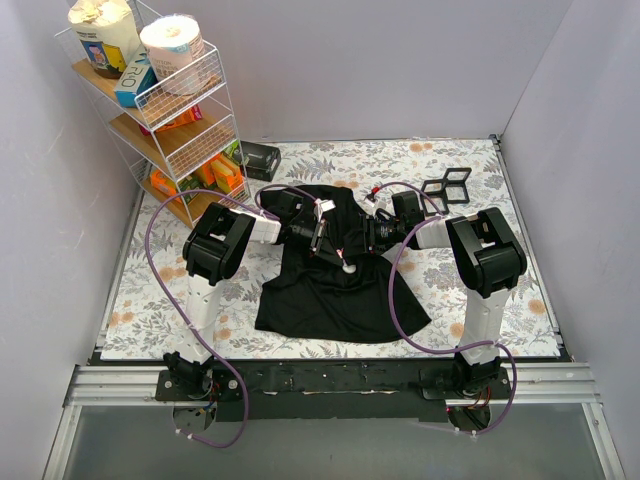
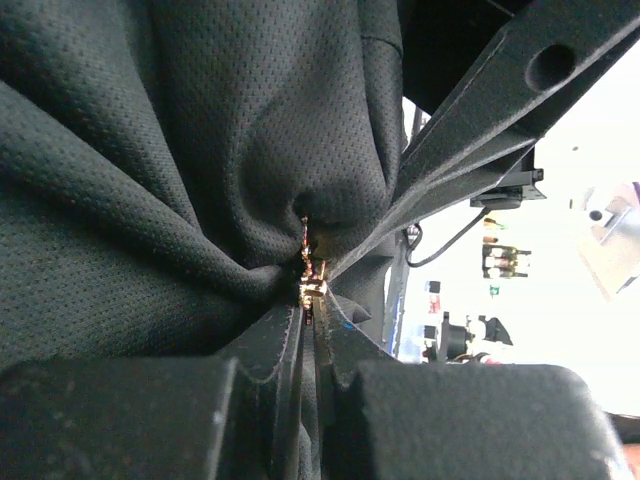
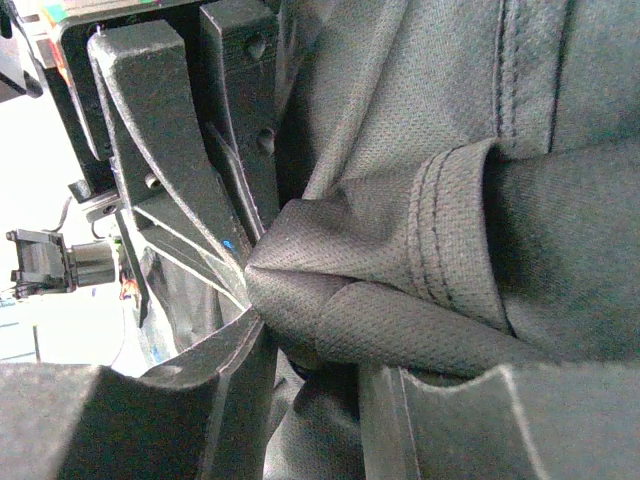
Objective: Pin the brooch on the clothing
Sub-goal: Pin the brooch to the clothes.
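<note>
Between the clenched left jaws: the brooch (image 2: 150, 200) (metallic glint at the tips). Facing them, the right jaws grasp a fold. The brooch (image 1: 347, 267) sits on fabric just beside the right jaws. Likely step: piercing; next, seat the pin squarely.

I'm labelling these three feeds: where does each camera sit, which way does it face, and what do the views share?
Top external: above and behind the arm bases, looking down on the table and T-shirt; left arm and right arm show.
Left wrist: on the left arm, looking along the left gripper, shut on the brooch.
Right wrist: on the right arm, looking along the right gripper, fabric between its fingers.
Shared: all show the T-shirt; each wrist view catches the other gripper.
</note>
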{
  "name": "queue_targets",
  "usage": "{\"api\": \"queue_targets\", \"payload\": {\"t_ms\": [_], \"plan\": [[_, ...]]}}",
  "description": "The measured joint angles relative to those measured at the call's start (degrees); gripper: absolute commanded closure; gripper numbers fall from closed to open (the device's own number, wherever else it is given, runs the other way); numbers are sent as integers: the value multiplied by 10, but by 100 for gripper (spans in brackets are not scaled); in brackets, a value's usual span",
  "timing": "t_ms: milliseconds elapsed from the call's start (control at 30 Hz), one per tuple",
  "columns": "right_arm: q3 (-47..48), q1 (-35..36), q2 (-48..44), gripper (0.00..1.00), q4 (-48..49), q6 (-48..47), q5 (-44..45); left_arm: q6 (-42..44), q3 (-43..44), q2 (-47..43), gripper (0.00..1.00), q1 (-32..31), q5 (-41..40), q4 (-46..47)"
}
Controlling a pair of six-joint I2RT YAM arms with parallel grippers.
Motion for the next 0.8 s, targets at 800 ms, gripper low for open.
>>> {"api": "queue_targets", "payload": {"t_ms": [800], "plan": [[-12,3,-12,60,7,18,24,111,14,-18,100,-12,-45,-85]]}}
